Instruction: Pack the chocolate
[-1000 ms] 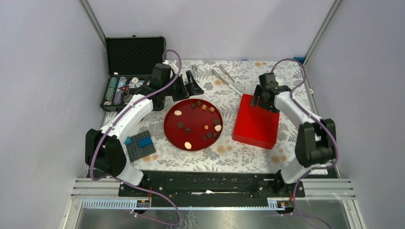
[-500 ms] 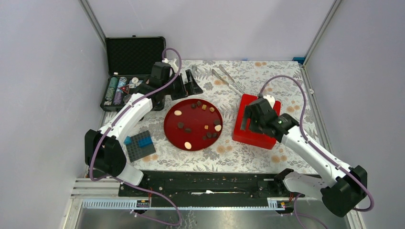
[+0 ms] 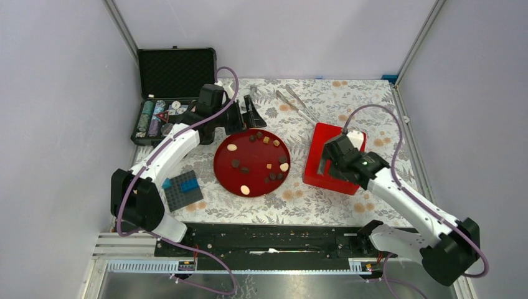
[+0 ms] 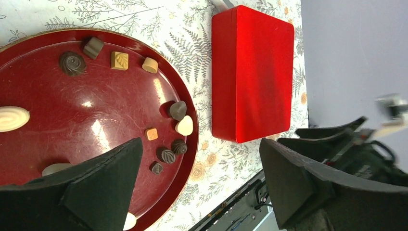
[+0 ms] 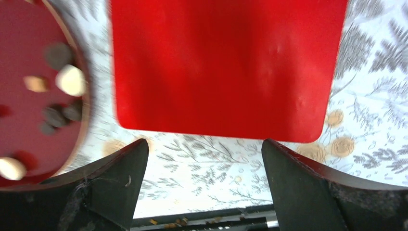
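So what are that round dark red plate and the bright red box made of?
The plate looks like glossy lacquered plastic or wood: it mirrors the light, shows fine scratches, and has a tan edge at its rim. The box looks like painted tin or stiff plastic with a satin finish: smooth face, rounded corners, a soft sheen. Neither is certain.

I can read no word, number or brand on any of my feeds; the poker chips (image 3: 155, 117) in the case (image 3: 176, 73) come through too small for me to tell any marking. The chocolate (image 4: 72, 63) shows only moulded swirls, not letters; the red box (image 4: 252, 72) shows a plain face.
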`<state>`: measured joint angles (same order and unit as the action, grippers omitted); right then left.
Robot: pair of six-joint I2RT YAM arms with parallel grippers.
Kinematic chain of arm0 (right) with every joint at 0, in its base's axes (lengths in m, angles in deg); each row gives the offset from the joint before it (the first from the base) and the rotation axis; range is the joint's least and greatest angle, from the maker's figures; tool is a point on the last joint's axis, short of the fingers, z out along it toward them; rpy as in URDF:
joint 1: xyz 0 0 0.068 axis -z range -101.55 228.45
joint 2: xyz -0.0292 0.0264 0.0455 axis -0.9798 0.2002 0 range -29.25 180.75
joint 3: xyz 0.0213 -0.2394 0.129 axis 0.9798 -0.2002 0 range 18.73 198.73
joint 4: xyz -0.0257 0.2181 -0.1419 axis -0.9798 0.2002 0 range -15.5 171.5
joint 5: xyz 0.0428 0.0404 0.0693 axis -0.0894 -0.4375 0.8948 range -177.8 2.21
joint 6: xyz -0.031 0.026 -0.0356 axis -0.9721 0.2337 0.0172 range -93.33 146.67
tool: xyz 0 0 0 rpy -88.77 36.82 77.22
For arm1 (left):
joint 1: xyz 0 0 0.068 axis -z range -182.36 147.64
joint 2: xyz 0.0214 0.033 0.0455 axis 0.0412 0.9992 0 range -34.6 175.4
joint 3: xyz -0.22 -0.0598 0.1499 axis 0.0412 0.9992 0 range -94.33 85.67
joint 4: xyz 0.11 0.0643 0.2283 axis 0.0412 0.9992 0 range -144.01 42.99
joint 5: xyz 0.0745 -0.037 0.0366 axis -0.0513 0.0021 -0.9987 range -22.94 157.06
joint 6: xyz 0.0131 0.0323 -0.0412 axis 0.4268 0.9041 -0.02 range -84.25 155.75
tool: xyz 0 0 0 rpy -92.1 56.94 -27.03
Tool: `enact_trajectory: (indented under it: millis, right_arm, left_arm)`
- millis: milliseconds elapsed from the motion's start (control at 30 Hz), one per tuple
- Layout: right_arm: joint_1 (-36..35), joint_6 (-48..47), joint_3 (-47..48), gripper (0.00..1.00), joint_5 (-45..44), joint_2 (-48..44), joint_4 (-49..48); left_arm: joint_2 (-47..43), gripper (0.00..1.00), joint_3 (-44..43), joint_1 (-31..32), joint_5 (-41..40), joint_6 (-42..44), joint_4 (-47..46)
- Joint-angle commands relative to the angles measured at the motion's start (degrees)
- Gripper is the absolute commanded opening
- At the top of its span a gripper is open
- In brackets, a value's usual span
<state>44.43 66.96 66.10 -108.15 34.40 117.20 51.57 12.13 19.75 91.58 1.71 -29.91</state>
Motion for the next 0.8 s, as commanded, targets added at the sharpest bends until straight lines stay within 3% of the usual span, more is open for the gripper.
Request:
enact_trajectory:
  millis: [0,167,433,600,767]
  right_arm:
    - [-0.4,-2.4,7.7,0.95,-8.1,-4.2,0.0]
    - [-0.4,-2.2,7.2,0.97,-7.0,0.8,-3.7]
    - [-0.4,1.6,-3.7,1.0,-1.2,7.1,-9.5]
    - [-0.4,-1.4,3.8,1.0,-6.6,2.4,-3.2]
    - [0.1,-11.4,14.9,1.0,-11.3,-0.9,-6.9]
  left_arm:
    - [-3.8,0.99,-1.0,0.1,1.7,1.1,-1.7]
    - [-3.8,0.99,-1.3,0.1,0.9,1.5,-1.0]
    - [-3.9,0.99,0.7,0.1,0.0,1.6,-0.6]
    - [-3.7,0.99,1.5,0.1,0.7,1.3,-0.6]
    - [-7.0,0.99,3.5,0.1,0.5,1.5,-5.0]
